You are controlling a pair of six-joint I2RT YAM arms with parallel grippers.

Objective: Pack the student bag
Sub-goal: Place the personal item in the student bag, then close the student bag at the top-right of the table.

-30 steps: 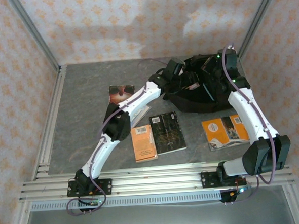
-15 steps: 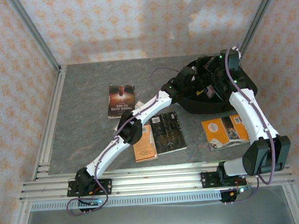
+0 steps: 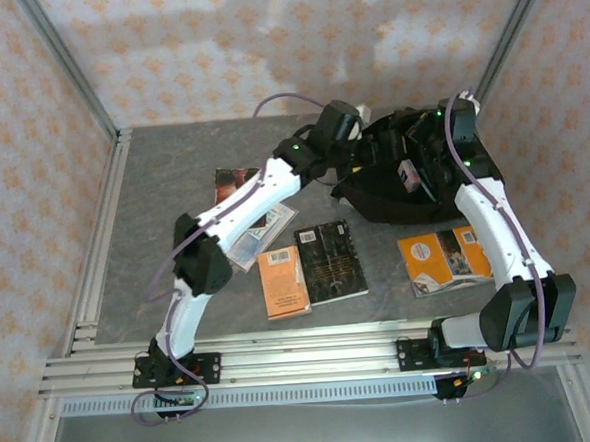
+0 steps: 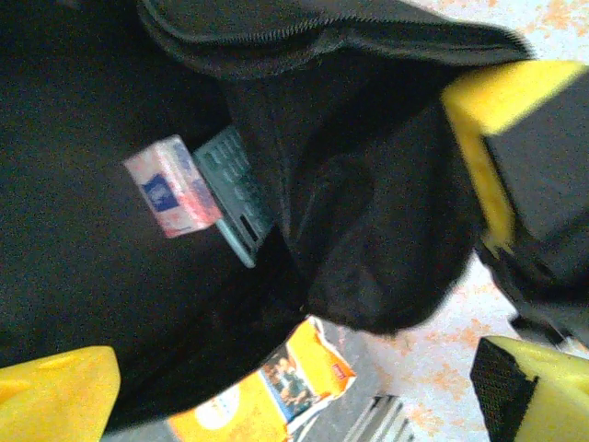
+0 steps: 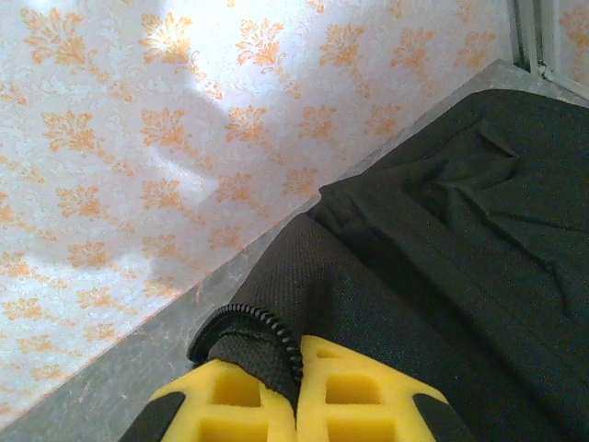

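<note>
The left gripper [image 4: 276,396] is opened as wide as it goes, its yellow fingers [image 4: 55,396] far apart, and it holds nothing. It hangs over the open mouth of the large black soft fabric backpack [image 3: 384,203], at the side where the left arm comes in. Directly below it, inside the backpack, lies a small pink and white box with a blue label [image 4: 170,184]. Touching this box is a flat grey-green thing with rows of small marks [image 4: 235,198]; what it is I cannot tell. The right gripper [image 5: 296,391] is closed on the zipper edge of the backpack, with a fold of black fabric pinched between its yellow pads. The backpack lies between the two grippers on the grey table [image 3: 172,178]. Between the left gripper and the arm bases, a plain orange book [image 3: 282,282] and a black book [image 3: 331,262] lie side by side. An orange book with pictures [image 3: 443,260] lies between the right gripper and its arm base.
</note>
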